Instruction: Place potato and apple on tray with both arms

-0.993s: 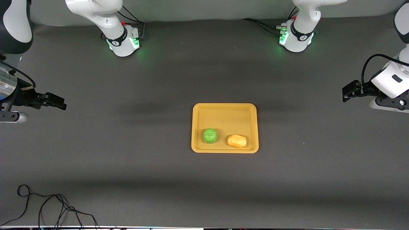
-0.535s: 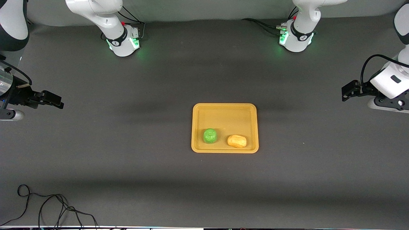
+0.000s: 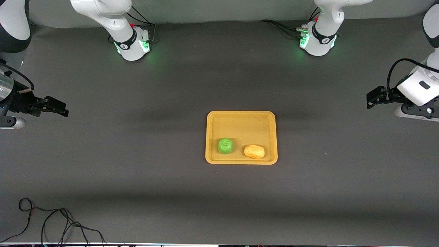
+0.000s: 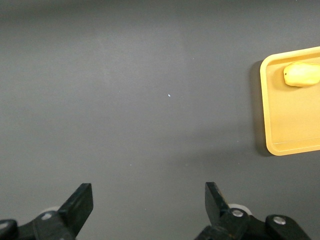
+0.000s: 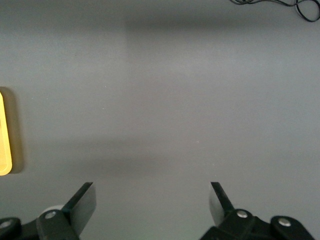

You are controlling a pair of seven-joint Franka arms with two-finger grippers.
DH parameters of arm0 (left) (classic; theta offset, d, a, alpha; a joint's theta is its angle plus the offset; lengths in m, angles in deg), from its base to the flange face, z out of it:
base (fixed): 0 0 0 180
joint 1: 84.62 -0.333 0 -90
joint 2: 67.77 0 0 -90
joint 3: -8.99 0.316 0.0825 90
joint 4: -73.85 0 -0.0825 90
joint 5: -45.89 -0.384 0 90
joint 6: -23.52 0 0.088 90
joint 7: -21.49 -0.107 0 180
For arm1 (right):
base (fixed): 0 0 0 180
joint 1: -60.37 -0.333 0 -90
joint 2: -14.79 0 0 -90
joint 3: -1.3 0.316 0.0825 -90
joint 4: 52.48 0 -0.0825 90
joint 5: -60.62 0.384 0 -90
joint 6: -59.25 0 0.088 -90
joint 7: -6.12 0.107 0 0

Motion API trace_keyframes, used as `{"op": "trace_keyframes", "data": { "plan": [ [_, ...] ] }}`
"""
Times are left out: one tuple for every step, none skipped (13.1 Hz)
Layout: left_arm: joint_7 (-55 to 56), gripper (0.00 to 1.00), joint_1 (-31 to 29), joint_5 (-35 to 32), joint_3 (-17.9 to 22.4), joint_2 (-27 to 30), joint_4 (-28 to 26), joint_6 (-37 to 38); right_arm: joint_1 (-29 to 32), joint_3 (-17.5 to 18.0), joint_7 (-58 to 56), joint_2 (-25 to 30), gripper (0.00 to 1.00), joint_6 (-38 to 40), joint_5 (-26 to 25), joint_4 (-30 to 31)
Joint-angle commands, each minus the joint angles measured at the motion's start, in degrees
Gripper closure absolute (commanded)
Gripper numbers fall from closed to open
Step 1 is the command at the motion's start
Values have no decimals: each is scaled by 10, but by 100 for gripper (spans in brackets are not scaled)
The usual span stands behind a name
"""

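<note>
- A flat yellow-orange rectangular tray (image 3: pixel 241 118) sits mid-table; inside, along its rim nearest the front camera, a round bright-green apple (image 3: pixel 225 145) lies beside an oblong yellow-orange potato (image 3: pixel 254 151), apart; the task looks complete
- The left gripper (image 3: pixel 374 97), black fingers spread and empty, hangs over the table's left-arm end; the right gripper (image 3: pixel 55 106), likewise spread and empty, over the right-arm end; both well apart from the tray
- Risk seems slight: a bump to the tray could roll the apple over the low rim
</note>
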Motion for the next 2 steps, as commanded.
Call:
{"op": "trace_keyframes", "data": {
  "plan": [
    [5, 0, 1, -7, 1, 0, 2, 1, 6, 4, -5, 6, 0, -1, 8, -4],
    [5, 0, 1, -7, 1, 0, 3, 2, 6, 4, -5, 6, 0, -1, 9, -4]
  ]
}}
